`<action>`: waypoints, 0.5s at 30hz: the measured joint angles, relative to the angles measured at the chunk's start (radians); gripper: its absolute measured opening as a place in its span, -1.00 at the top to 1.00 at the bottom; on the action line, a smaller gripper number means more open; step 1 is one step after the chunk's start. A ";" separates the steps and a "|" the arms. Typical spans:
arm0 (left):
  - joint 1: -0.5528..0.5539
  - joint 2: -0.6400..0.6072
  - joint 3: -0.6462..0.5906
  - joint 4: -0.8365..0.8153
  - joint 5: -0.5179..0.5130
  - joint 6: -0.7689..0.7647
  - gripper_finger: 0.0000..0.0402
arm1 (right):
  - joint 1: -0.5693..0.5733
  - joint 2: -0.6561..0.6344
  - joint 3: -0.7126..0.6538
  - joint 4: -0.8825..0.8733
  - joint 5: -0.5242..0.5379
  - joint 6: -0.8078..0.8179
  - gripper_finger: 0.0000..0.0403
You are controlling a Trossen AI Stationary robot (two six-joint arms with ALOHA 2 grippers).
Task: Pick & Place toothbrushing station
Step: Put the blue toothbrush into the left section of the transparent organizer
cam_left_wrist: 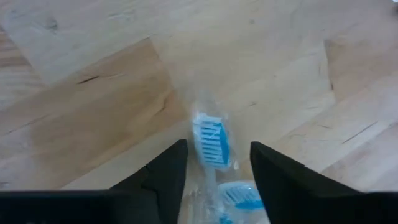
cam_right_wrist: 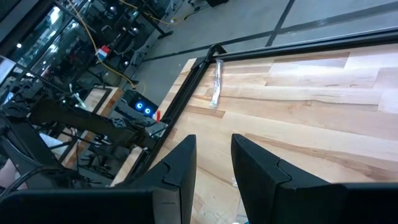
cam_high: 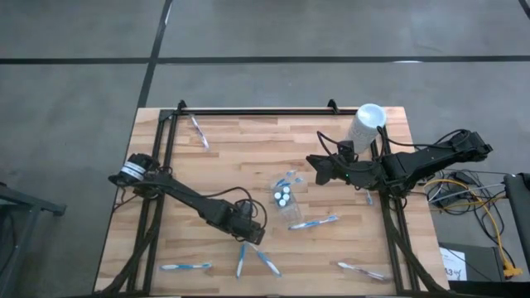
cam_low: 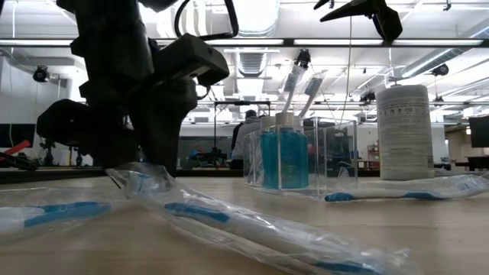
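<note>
A wooden desk (cam_high: 248, 157) was seen from above, with two dark robot arms reaching in; the left gripper (cam_high: 252, 233) was low over the front middle of the desk, right at two wrapped blue-and-white toothbrushes (cam_high: 252, 258) that lay side by side; in the left wrist view its fingers (cam_left_wrist: 161, 180) stood apart, with a bristled brush head (cam_left_wrist: 211, 142) in clear wrapping lying between them, not yet clamped.

The right gripper (cam_high: 319, 168) waited raised above the desk's right centre, its fingers (cam_right_wrist: 180, 168) apart and empty, close to a tall white cylinder (cam_high: 365, 126).

Near the desk's middle sat a clear plastic box (cam_high: 286, 197) holding small blue white-capped bottles (cam_high: 283, 195); just in front of it lay another toothbrush (cam_high: 315, 222); further brushes lay scattered at the front left (cam_high: 185, 266), front right (cam_high: 362, 270) and back left (cam_high: 199, 131).

Judged from this: the two front brushes lay so close together that closing could catch both, or pinch only the slick wrapper and let the brush slide out when lifted; a second blue shape sat beside the targeted head in the wrist view, so a grip on the wrong one seemed possible; pressing down too far could also scrape the fingertips on the wood.
</note>
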 joint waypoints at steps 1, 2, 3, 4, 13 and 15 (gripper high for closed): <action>0.000 0.000 0.000 0.001 0.000 0.007 0.18 | 0.000 0.000 0.000 0.000 0.000 0.000 0.51; 0.000 0.000 0.000 0.002 0.000 0.010 0.24 | 0.000 0.000 0.000 0.000 0.000 -0.002 0.52; 0.000 0.000 0.000 0.002 0.000 0.011 0.30 | 0.000 0.000 0.000 0.000 0.000 -0.002 0.52; 0.000 0.000 0.000 0.001 0.000 0.011 0.35 | 0.000 0.000 0.000 0.000 0.000 -0.001 0.51; 0.000 0.000 0.000 0.001 -0.001 0.005 0.73 | 0.000 0.000 0.000 0.000 0.000 0.001 0.52; 0.000 0.000 0.000 0.001 -0.002 0.005 0.79 | 0.000 0.000 0.000 0.000 0.000 -0.002 0.51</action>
